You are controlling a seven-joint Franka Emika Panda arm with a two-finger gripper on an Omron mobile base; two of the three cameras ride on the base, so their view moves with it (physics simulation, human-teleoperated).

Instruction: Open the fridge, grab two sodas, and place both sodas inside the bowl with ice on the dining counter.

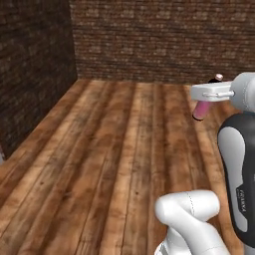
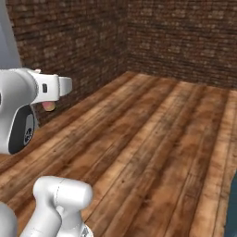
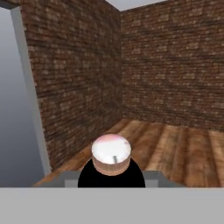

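While the base faces a bare wooden floor (image 1: pixel 109 149) and brick walls (image 2: pixel 92 41), the claw (image 1: pixel 203 102) is clamped on the pink soda (image 1: pixel 201 109), which is held at a slant between the fingers with its cap end above them and its base below. I see no bowl or worktop ahead, so I judge the base must turn first.

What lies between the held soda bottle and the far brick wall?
Bare wooden floor; left base view shows nothing standing between the pink bottle in the gripper and the brick wall.

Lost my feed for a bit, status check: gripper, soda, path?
Gripper shut on pink bottle, held off the floor. Bare wood floor and brick walls ahead. Nothing in the way.
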